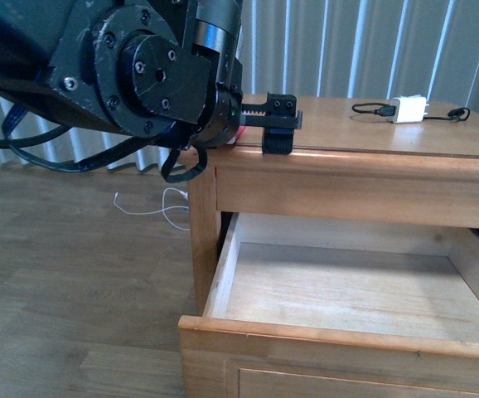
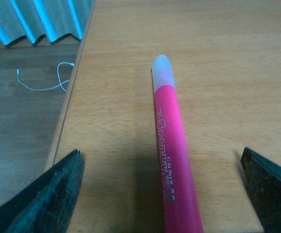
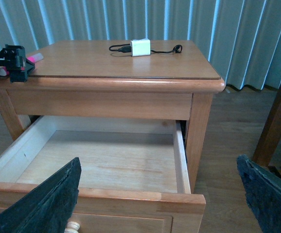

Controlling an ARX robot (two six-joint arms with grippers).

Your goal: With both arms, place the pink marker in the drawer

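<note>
1 pink marker [image 2: 174, 145] is found lying flat on the cabinet top [image 3: 131, 65], near its front left corner. It is straddled, untouched, by the left gripper [image 2: 161, 155], jaws spread. The right gripper [image 3: 158, 162] is held released before 1 pulled-out drawer [image 1: 223, 265]. 1 charger [image 3: 140, 47] is noted near the back edge.

Front view faces honey-coloured wooden cabinet [image 1: 347, 178] close, low; left wrist right above its top; right wrist farther back, sharing open pale-wood drawer [image 3: 101, 165].
</note>
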